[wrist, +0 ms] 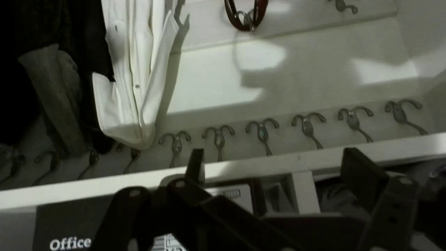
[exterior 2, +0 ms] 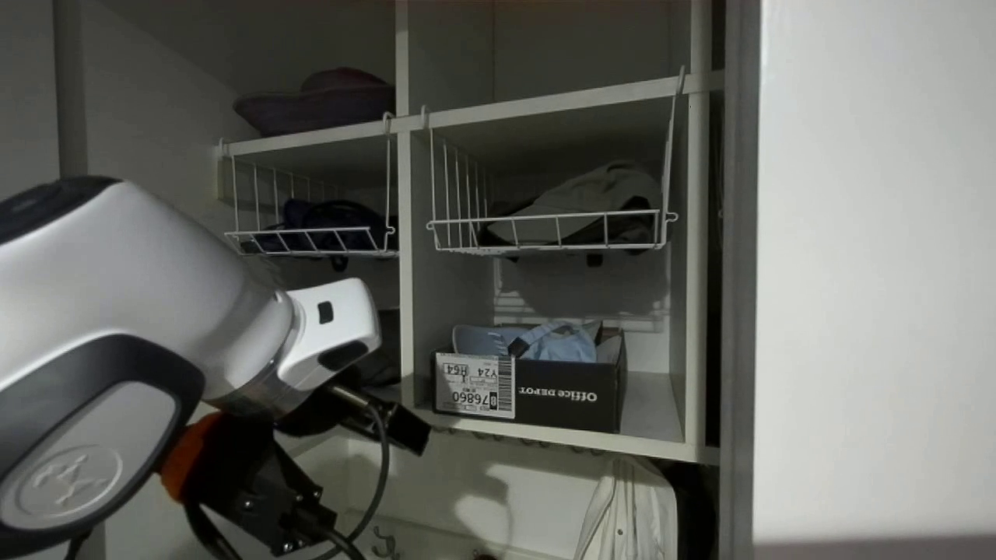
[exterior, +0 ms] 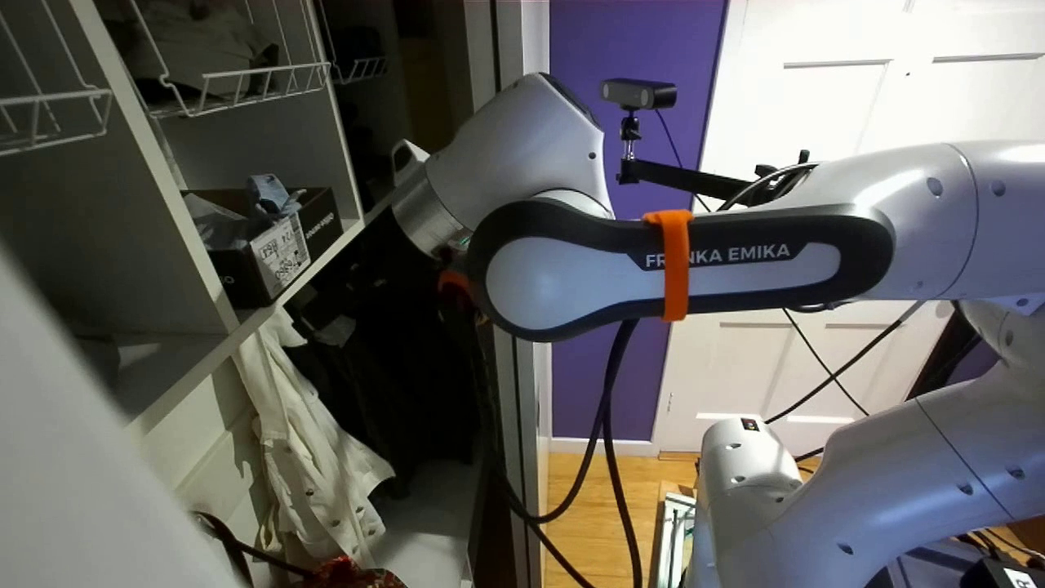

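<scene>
My gripper (wrist: 273, 157) is open in the wrist view, with nothing between its two dark fingers. The wrist picture stands upside down. The fingers overlap the white shelf edge (wrist: 251, 167) in the picture; I see no contact. A black Office Depot box (wrist: 69, 219) is partly hidden behind the left finger; it sits on the shelf in both exterior views (exterior: 273, 261) (exterior 2: 568, 397), with light blue cloth (exterior 2: 560, 342) inside. Below the shelf is a row of metal hooks (wrist: 263, 134). A white garment (wrist: 134, 69) hangs there, beside dark clothing (wrist: 59, 83). The fingertips are not clear in the exterior views.
White wire baskets (exterior 2: 548, 233) (exterior 2: 311, 241) holding cloth hang above the box. An upright divider (wrist: 305, 191) splits the shelf. A reddish-brown item (wrist: 244, 21) hangs on a further hook. A white panel (exterior 2: 875, 272) stands at the closet's side. Black cables (exterior: 608, 425) hang from the arm.
</scene>
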Motion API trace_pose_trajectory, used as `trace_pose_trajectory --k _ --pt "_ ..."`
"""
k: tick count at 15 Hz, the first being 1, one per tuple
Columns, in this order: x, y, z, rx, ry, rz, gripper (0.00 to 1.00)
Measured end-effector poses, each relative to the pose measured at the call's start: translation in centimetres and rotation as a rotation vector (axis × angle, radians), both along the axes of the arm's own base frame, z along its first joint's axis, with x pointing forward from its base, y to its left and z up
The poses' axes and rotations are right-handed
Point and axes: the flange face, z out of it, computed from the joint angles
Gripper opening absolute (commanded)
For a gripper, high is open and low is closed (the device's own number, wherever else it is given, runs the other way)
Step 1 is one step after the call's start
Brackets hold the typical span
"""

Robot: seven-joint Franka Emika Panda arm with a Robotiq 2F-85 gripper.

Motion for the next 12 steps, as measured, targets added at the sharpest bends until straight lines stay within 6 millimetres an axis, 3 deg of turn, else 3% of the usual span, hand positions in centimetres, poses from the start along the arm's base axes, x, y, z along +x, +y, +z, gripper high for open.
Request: trace_pose_trajectory --k 3,8,12 --pt "-0.1 0.5 1.4 0.023 -0.07 0.011 1.0" --pt "-0.1 0.3 1.6 0.028 -0.079 0.004 1.0" --pt "-0.5 -1.9 4.5 0.113 -0.165 -0.108 1.0"
